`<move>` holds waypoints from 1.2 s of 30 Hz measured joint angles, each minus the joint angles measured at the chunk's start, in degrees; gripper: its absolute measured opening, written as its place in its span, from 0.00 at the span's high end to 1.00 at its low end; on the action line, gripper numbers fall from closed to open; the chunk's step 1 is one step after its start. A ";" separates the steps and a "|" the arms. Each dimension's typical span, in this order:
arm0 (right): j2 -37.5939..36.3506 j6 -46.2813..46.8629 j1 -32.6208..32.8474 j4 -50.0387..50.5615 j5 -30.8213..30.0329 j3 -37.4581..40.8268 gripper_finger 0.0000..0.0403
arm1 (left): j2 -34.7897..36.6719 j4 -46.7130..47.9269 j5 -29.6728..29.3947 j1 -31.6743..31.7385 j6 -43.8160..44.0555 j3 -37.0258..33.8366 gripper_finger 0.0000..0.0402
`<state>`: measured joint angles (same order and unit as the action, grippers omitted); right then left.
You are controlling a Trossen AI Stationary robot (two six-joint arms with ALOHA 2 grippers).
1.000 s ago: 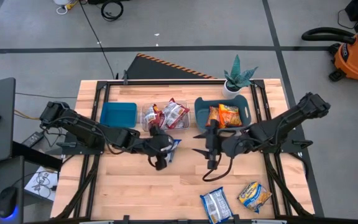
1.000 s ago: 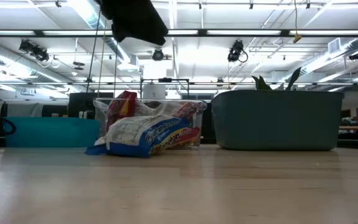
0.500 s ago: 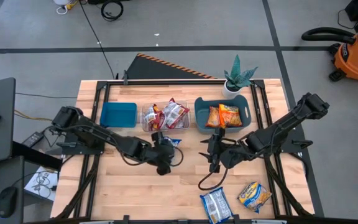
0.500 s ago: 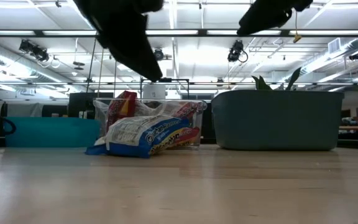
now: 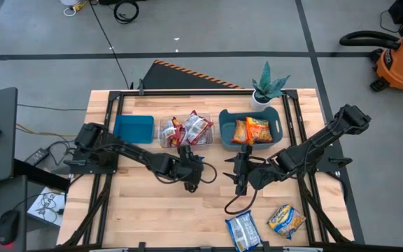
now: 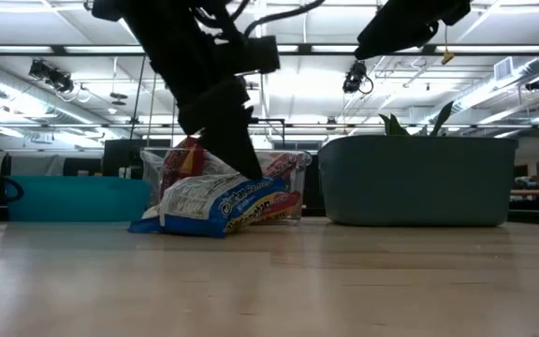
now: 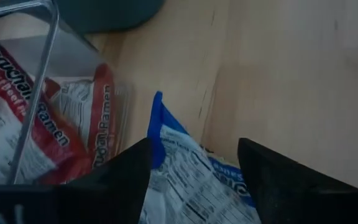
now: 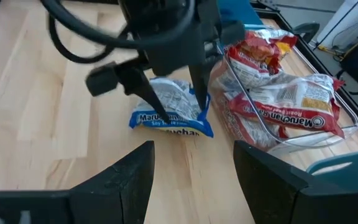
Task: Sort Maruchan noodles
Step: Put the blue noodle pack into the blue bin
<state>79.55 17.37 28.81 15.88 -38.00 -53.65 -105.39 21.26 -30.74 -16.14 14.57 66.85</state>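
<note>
- Bottom edge of the high view: a blue-and-silver packet (image 5: 243, 230) and a yellow packet (image 5: 286, 219) lie loose on the table (image 5: 145, 217), unsorted by my reckoning.
- Centre now: the left gripper (image 5: 194, 178) is down over the blue packet (image 5: 196, 162), fingers spread either side of it, not clamped that I can see.
- Right beside it, the right gripper (image 5: 239, 183) hovers with fingers wide apart, carrying nothing.
- Further up: red packets (image 5: 187, 129) sit in the clear tub (image 5: 165, 131), reading "Maruchan" and "Ramen" in the wrist views.
- Two orange packets (image 5: 251, 129) are in the grey-blue bin (image 5: 224, 120).
- Upper left, the blue bin (image 5: 133, 129) holds no packets; three seem left to sort.
</note>
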 joint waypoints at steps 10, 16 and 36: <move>0.00 -0.50 0.01 -0.87 0.09 -0.02 0.44 | -0.54 4.03 0.98 0.22 1.31 -0.02 0.64; 0.00 -0.49 0.01 -0.85 0.09 -0.02 0.44 | -0.54 4.92 1.03 0.19 1.72 -0.02 0.82; -0.03 -0.61 0.05 -1.27 0.10 0.46 0.44 | 17.47 15.98 15.51 -0.70 7.54 -0.09 0.98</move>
<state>79.52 16.77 28.86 14.61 -37.90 -53.19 -87.91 37.25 -15.24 -16.84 22.11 66.76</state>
